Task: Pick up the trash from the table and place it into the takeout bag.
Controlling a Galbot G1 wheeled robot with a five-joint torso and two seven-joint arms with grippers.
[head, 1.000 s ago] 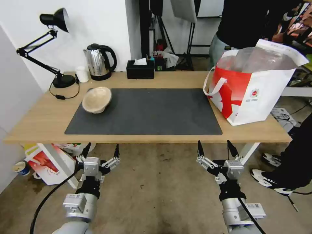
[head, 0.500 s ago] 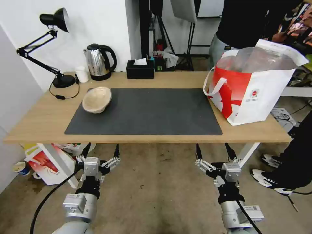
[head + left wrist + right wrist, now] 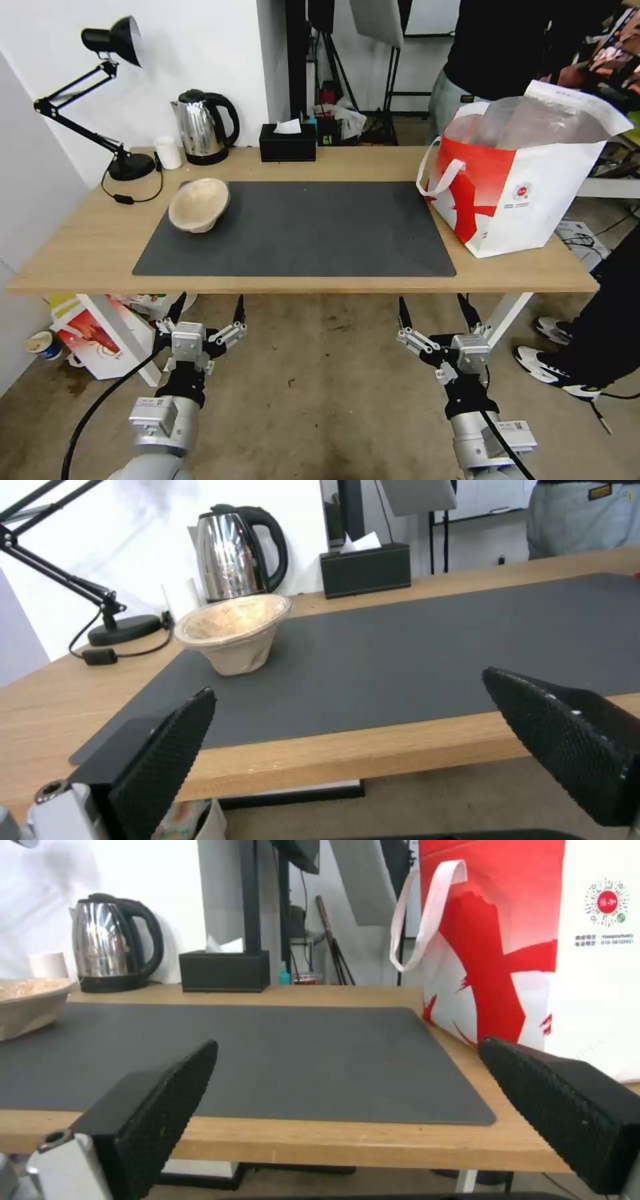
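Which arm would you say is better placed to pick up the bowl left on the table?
Probably the left: the bowl sits at the mat's left end, ahead of the open left gripper; the right gripper hangs nearer the bag.

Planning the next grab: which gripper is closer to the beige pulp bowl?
Left. The left gripper hangs open just short of the table's near edge, almost straight in front of the beige pulp bowl. The right gripper, also open, is farther along that edge, toward the takeout bag.
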